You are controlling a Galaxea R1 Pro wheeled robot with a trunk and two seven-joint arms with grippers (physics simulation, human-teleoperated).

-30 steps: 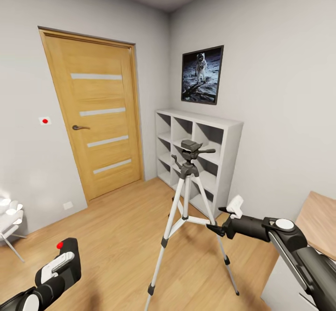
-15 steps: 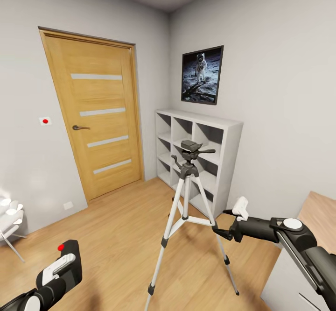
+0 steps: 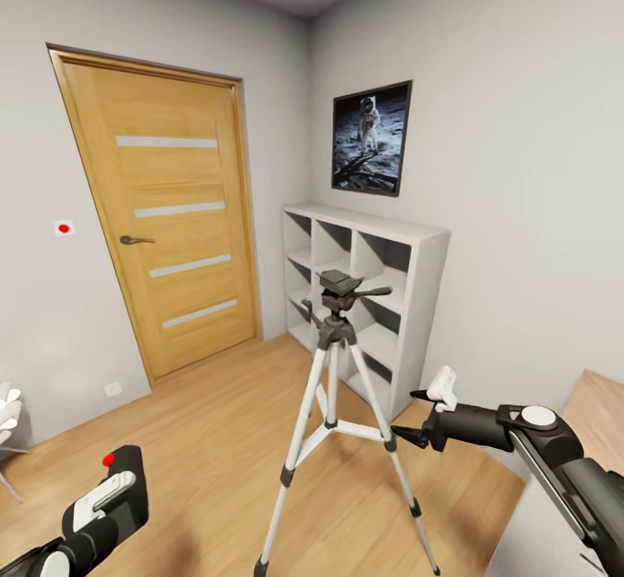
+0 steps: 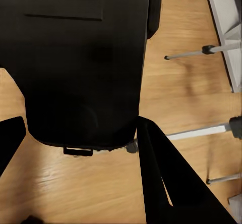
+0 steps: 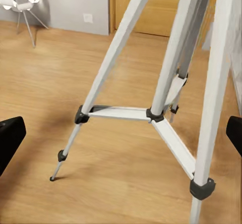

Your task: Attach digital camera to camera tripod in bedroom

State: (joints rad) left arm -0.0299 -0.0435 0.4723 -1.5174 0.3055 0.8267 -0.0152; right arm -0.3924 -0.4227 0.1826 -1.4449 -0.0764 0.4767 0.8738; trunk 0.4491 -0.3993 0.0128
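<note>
Left gripper point(image 3: 108, 508), lower left of the head view: fingers clamped on the camera point(image 3: 121, 486), red button up, held low and well apart from the tripod point(image 3: 334, 404). Left wrist view confirms it: the black camera body point(image 4: 83, 62) sits between the two dark fingers point(image 4: 166, 183), tripod legs on the plank floor point(image 4: 191, 98) beyond. Right gripper point(image 3: 416, 417), lower right of the head view: jaws spread, empty, tips just beside the tripod's right-hand leg near the spreader joint; cannot tell if one tip touches it. Right wrist view looks straight through the legs point(image 5: 166, 57), fingertips point(image 5: 10, 138) far apart at both frame edges, so wide open. Tripod stands upright at centre frame, its black head point(image 3: 341, 287) bare, pan handle pointing right, shelf point(image 3: 381, 291) close behind, door point(image 3: 160, 213) to the left. Judgement: camera is in hand, mounting not yet done. Risks from here: the open right gripper could nudge a leg and tip or skid the light stand; the camera must rise a long way to the head, and a misaligned approach could knock the head or the handle; grip sits low on the camera body, so it might slip or twist on contact.
</note>
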